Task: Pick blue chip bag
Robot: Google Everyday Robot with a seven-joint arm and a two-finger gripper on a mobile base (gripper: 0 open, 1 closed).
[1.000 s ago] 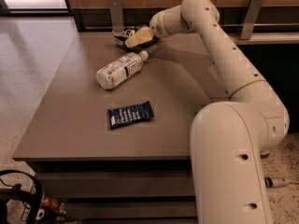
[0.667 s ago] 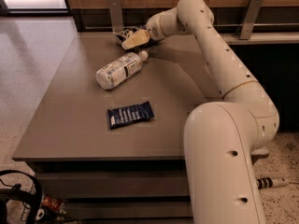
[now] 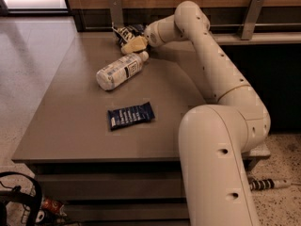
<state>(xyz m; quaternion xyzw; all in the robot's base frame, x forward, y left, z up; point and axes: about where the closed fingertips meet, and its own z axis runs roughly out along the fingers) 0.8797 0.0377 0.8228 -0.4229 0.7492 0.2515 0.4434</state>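
Observation:
The blue chip bag (image 3: 123,32) is a small crumpled dark-blue bag with white patches. It lies at the back edge of the grey table (image 3: 66,107), against the wooden wall. My gripper (image 3: 133,44) reaches in from the right. Its tan tip lies right at the bag's front side and hides part of the bag. I cannot tell if it touches the bag.
A white plastic bottle (image 3: 120,70) lies on its side just in front of the gripper. A flat dark-blue bar wrapper (image 3: 130,115) lies near the table's middle. My arm's big elbow (image 3: 216,164) fills the right foreground. Metal brackets (image 3: 116,11) stand along the back wall.
The arm has shifted a little to the left and the gripper has stayed at the bag. The bottle and the wrapper have not moved.

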